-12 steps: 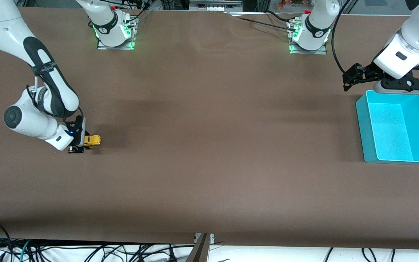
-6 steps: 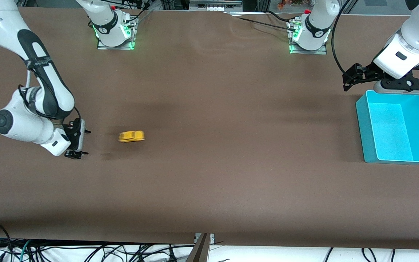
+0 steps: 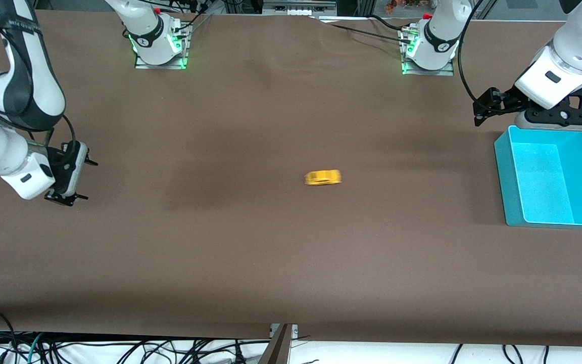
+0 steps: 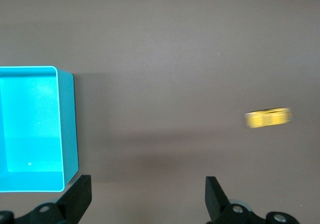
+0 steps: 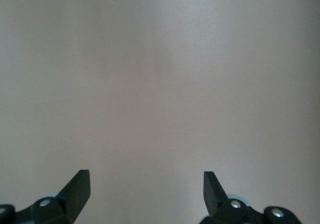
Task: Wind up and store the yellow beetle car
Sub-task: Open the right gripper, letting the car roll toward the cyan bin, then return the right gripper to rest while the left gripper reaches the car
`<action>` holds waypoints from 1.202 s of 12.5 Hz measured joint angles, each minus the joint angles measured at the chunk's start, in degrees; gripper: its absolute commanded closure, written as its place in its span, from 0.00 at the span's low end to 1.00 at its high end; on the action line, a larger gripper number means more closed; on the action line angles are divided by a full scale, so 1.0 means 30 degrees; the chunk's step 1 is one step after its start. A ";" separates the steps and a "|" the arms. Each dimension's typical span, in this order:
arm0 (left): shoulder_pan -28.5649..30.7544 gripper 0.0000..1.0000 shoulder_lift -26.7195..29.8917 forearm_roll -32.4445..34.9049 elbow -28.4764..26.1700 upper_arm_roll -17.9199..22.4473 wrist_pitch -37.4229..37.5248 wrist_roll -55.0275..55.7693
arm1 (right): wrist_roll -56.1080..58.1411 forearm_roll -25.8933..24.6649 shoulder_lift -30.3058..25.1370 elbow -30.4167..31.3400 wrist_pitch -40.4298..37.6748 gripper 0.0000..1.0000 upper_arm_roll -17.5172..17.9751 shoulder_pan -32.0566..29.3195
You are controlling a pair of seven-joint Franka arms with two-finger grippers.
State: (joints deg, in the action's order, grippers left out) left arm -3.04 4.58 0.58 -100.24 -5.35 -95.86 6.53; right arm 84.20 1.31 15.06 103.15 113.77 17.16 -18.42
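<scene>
The yellow beetle car sits on the bare brown table near mid-table, motion-smeared, wheels down, free of both arms; looks to be rolling. Its long axis runs along the table's length, i.e. on the line from the right arm's end to the left arm's end. From the car on the front view's clock face, the teal bin lies at 3 o'clock w/ nothing inside, the right gripper at 9 o'clock, the left gripper at approx 2 o'clock. The right gripper is well above the table at its own end, jaws wide apart, holding nothing; its wrist cam shows only table. The left gripper hangs high above the bin's rim on the base side, jaws also spread and empty, arm waiting. The left wrist cam catches both the car and the bin, w/ bare table between. Judgement: winding looks done, storing isn't. The left gripper looks somewhat nearer than the right, so the pickup likely falls to the left arm, closing across the short width.
</scene>
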 measured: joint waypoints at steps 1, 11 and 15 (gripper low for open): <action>0.0000 0.00 0.0000 0.0000 0.0000 -0.0007 0.0000 0.0000 | -0.0053 0.0000 -0.0186 -0.0002 -0.0151 0.00 -0.0010 -0.0008; 0.0000 0.00 0.0001 0.0000 0.0000 -0.0037 0.0049 0.0000 | -0.3038 -0.0026 -0.3251 -0.0194 -0.2582 0.00 -0.0299 -0.0052; 0.0090 0.00 -0.0040 0.0000 -0.0013 0.0021 0.0530 0.0000 | -0.8758 -0.0040 -0.4100 -0.0317 -0.3607 0.00 -0.0305 0.0068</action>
State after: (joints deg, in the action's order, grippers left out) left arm -2.76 4.46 0.58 -100.28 -5.28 -94.27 6.53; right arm 57.93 1.19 2.76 102.20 102.95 16.24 -18.22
